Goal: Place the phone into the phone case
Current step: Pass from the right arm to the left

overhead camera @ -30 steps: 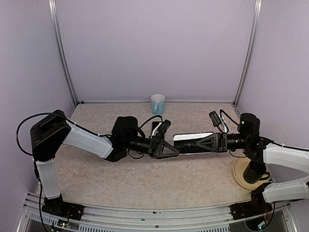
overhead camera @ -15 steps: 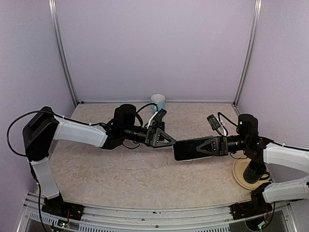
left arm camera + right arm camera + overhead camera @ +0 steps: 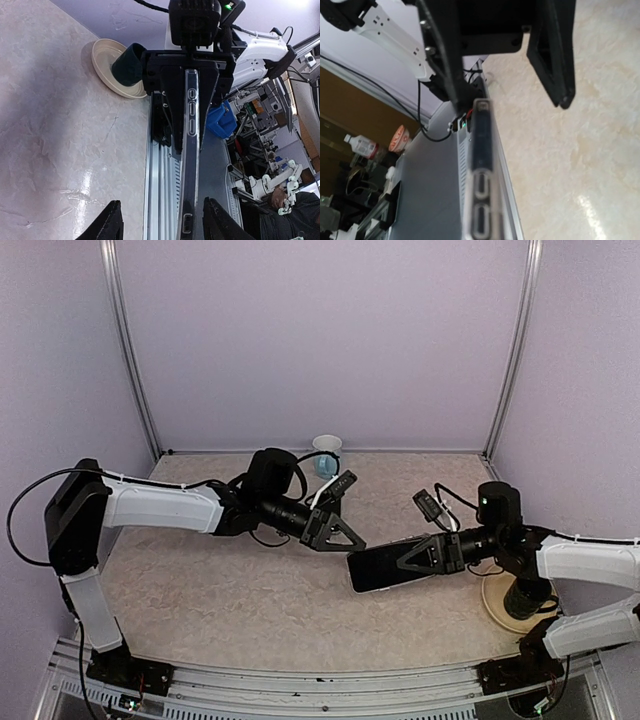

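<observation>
Right gripper (image 3: 408, 560) clamped the one phone (image 3: 372, 571), left gripper (image 3: 352, 540) parted around its end; only wrist views showed its buttons (image 3: 191, 107).

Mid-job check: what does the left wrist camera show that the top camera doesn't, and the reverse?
Left wrist only: the phone edge-on, its side buttons showing, running between the open left gripper's fingers. Top only: the phone's dark face, the left arm whole, and the mug by the back wall. Both: the right gripper shut on the phone, and the plate near the right arm.
</observation>
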Robot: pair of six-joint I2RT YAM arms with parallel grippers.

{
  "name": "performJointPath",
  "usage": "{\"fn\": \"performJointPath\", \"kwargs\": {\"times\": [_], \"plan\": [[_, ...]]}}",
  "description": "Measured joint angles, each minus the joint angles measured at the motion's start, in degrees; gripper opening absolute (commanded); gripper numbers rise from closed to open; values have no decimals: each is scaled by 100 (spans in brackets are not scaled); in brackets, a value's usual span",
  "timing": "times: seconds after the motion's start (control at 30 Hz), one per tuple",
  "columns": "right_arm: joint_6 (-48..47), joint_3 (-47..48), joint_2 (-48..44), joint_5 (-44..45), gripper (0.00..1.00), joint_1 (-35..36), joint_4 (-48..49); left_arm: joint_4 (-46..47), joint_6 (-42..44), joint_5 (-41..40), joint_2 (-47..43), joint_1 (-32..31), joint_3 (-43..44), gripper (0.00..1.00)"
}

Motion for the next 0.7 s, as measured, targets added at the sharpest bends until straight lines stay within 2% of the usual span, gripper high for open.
{"fn": "performJointPath", "kwargs": {"times": [0.13,0.23,0.33,0.37,0.57,0.7], "plan": [[-35,0,107,-4,0,125,2,-468,323,26,0,-151,221,53],[-55,0,162,-2,0,181,2,-780,516,39,0,-236,297,49],[-68,0,195,0,0,190,9,-1064,658,42,0,-275,365,39],[-87,0,203,2,0,214,31,-1314,824,42,2,-310,442,30],[-149,2,243,-33,0,240,50,-1484,931,48,7,-363,457,2],[-192,2,251,-85,0,249,57,-1537,994,162,13,-365,490,0]]}}
